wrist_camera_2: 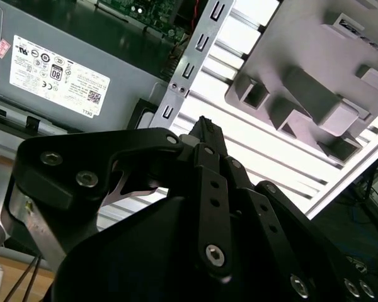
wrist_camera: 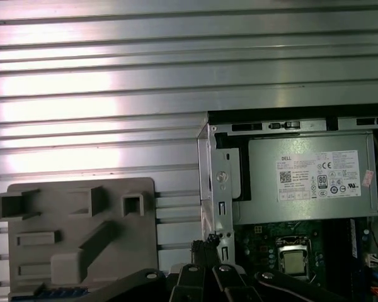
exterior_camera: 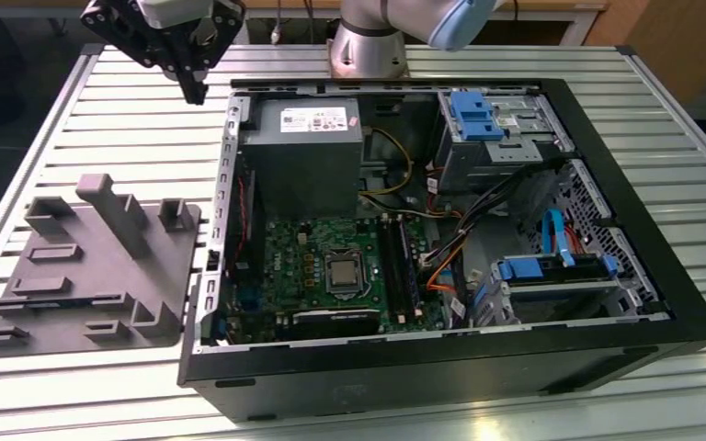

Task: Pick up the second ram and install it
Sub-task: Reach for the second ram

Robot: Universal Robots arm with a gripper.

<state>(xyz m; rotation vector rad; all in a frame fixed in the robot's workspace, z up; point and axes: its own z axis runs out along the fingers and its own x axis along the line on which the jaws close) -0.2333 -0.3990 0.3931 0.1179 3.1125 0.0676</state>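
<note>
My gripper (exterior_camera: pixel 194 94) hangs above the slatted table beyond the far-left corner of the open computer case (exterior_camera: pixel 328 377). Its fingers are shut to a point with nothing between them, and both wrist views show the black fingers meeting at the tip (wrist_camera_2: pixel 205 124) (wrist_camera: pixel 199 250). A dark-blue strip (wrist_camera: pixel 50 293), seemingly the second ram, lies in the grey holder tray (wrist_camera: pixel 63 226) at the picture's edge, well away from the gripper. The long black ram slots (exterior_camera: pixel 399 266) run beside the processor socket (exterior_camera: pixel 345 273) on the green motherboard.
A grey power supply (exterior_camera: pixel 301 152) with a white label fills the case's far-left part. Blue drive brackets (exterior_camera: pixel 476 115) and orange and blue cables (exterior_camera: pixel 550 239) crowd the exterior view's right side. The grey tray (exterior_camera: pixel 84 276) lies left of the case. The arm's base (exterior_camera: pixel 371 50) stands behind the case.
</note>
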